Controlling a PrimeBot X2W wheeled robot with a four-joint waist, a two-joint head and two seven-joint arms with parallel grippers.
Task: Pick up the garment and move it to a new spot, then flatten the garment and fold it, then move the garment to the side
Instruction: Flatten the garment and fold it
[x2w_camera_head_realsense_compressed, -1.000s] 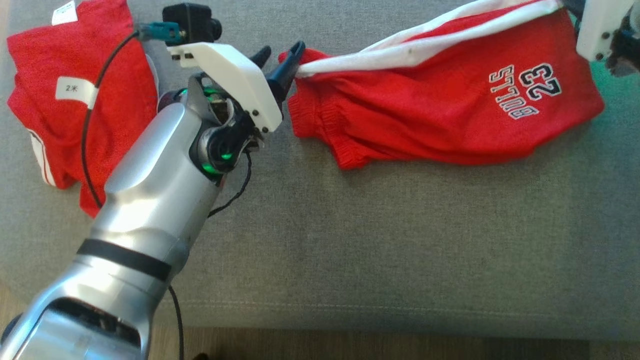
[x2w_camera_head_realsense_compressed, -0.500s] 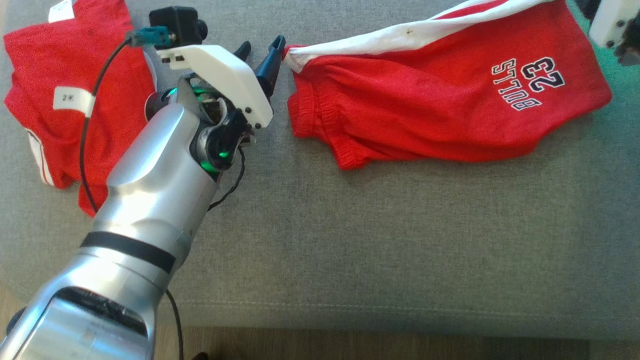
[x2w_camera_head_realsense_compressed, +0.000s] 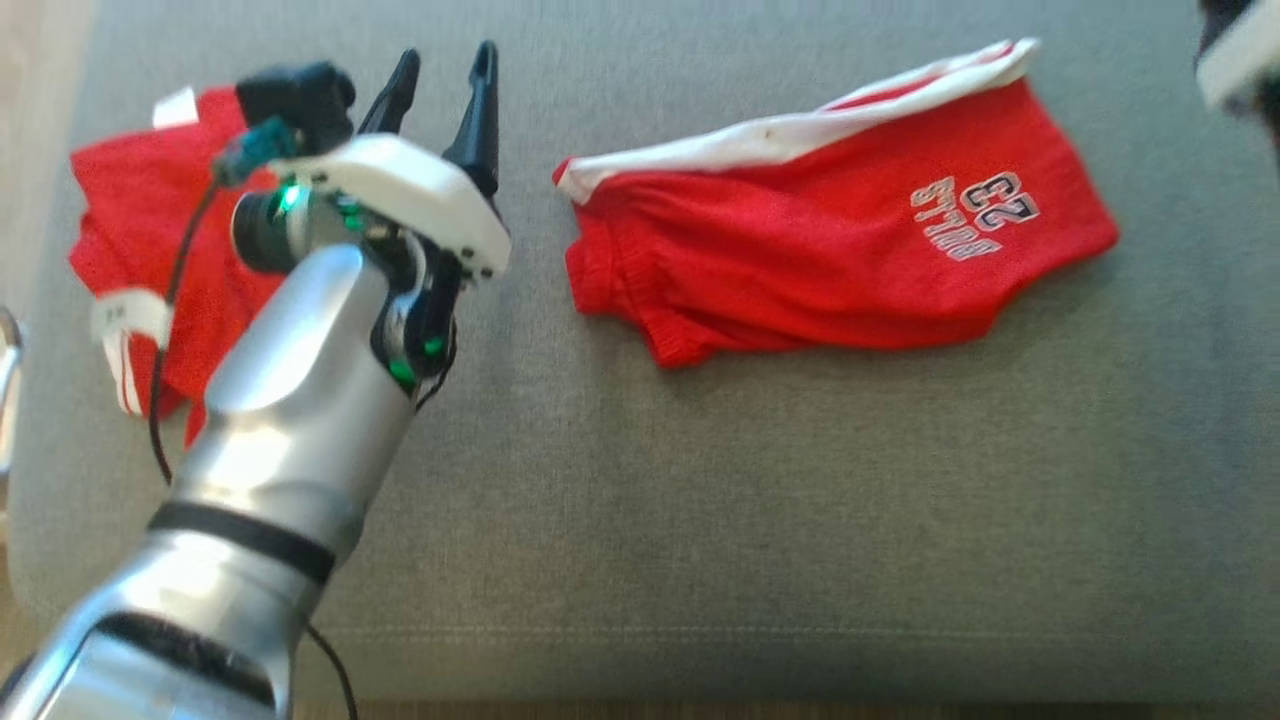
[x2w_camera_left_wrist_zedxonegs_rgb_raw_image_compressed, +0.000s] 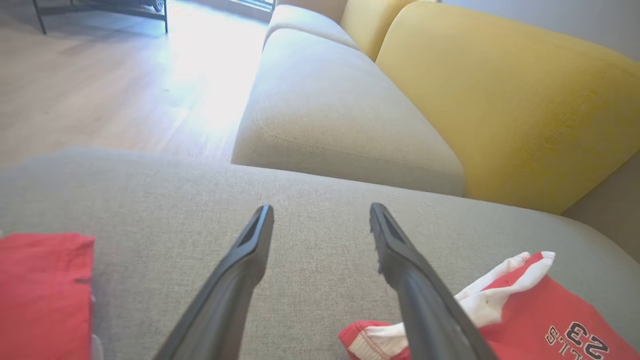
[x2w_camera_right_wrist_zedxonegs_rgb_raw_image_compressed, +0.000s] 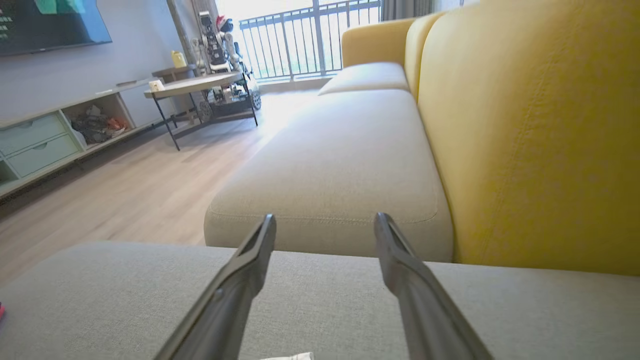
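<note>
The red shorts (x2w_camera_head_realsense_compressed: 800, 260) carry "BULLS 23", upside down in the head view.

Grey cushion (x2w_camera_head_realsense_compressed: 700, 500) carried two red items, both lying straight on the fabric. Shorts (x2w_camera_head_realsense_compressed: 830, 250) lay spread, a bit rumpled, just R of the L pincer (x2w_camera_head_realsense_compressed: 447, 55), near it but apart. Ribbed hem end was nearest the pincer, "23" print at the end furthest from it, white stripe along the far edge. 2nd red garment (x2w_camera_head_realsense_compressed: 140, 230) lay bunched on the pincer's L side, w/ a white label on it, near the cushion's L edge. Both sat on the cushion's far half. A seam ran along the front edge, well back from the pincer.
</note>
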